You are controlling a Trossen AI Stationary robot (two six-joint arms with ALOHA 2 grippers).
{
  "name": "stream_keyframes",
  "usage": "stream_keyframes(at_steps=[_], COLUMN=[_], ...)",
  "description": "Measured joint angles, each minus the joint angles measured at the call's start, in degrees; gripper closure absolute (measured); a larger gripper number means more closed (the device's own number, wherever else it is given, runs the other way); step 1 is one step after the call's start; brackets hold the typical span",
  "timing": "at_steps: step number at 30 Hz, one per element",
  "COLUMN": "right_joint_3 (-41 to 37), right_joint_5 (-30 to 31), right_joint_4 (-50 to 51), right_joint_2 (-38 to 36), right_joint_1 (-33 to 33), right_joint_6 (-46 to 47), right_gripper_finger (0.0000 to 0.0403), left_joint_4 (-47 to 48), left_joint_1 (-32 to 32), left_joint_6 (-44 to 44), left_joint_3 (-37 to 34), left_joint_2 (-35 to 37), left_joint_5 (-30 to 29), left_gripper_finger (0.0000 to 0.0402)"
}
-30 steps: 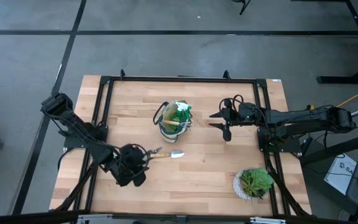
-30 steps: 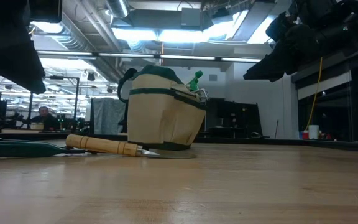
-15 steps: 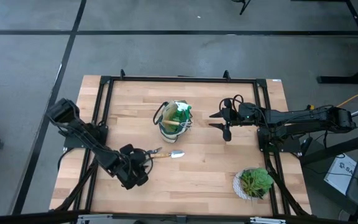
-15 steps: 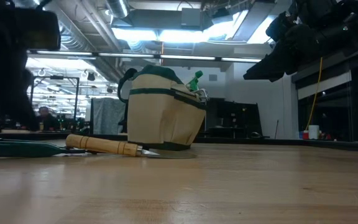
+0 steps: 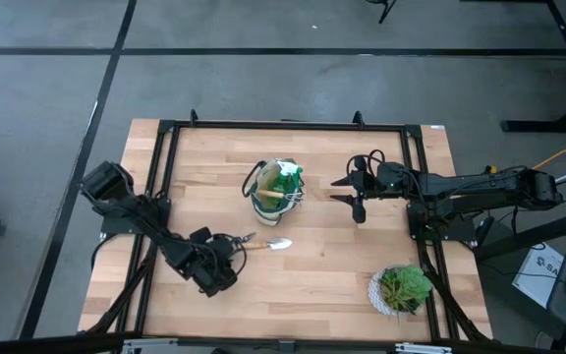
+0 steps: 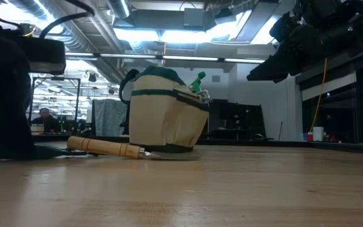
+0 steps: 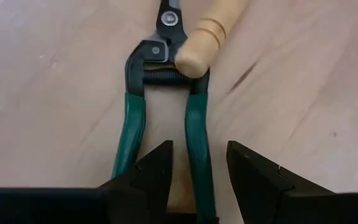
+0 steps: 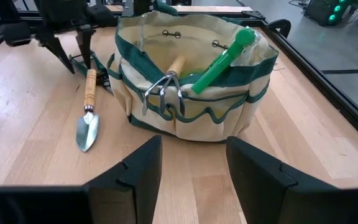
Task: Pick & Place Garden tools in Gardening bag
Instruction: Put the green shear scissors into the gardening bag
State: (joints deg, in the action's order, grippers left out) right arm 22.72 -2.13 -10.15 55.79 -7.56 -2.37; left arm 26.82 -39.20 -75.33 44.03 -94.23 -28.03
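The cream gardening bag with green trim stands at the table's middle, with a bright green tool and a small hand rake inside. The trowel lies on the table near the bag, and its wooden handle end rests on the pruning shears' spring. The shears, with green handles, lie flat. My left gripper is open and low over them, its fingers on either side of one green handle. My right gripper is open and hovers to the right of the bag.
A leafy plant in a white pot stands near the table's front right corner. A black frame runs round the table. Bare wood lies in front of the trowel.
My left gripper has come down toward the table onto the shears' handles, moving slightly toward the near edge. The shears, the trowel and the bag have stayed where they were.
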Motion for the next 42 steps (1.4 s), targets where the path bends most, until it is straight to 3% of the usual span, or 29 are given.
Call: stream_keyframes(at_steps=[7, 17, 22, 30, 42], right_joint_3=[0.0, 0.0, 0.0, 0.0, 0.0], right_joint_5=[0.04, 0.22, 0.22, 0.2, 0.17], right_joint_4=[0.05, 0.02, 0.03, 0.04, 0.02], right_joint_2=[0.0, 0.0, 0.0, 0.0, 0.0], right_joint_1=[-0.01, -0.01, -0.01, -0.01, -0.01], right_joint_6=[0.02, 0.01, 0.01, 0.02, 0.02], right_gripper_finger=[0.0222, 0.0222, 0.0222, 0.0221, 0.0221], left_joint_4=[0.66, 1.1, -0.28, -0.14, -10.52], left_joint_1=[1.99, 3.25, 3.09, 3.25, 3.47], left_joint_6=[0.02, 3.51, 3.97, 5.17, 19.21], left_joint_3=[0.13, 0.25, 0.72, 0.7, 0.7], left_joint_2=[0.1, 0.88, 3.77, 7.34, 9.41], left_joint_5=[2.22, 5.62, 7.8, 2.74, -3.61], left_gripper_finger=[0.0269, 0.0379, 0.0377, 0.0376, 0.0375])
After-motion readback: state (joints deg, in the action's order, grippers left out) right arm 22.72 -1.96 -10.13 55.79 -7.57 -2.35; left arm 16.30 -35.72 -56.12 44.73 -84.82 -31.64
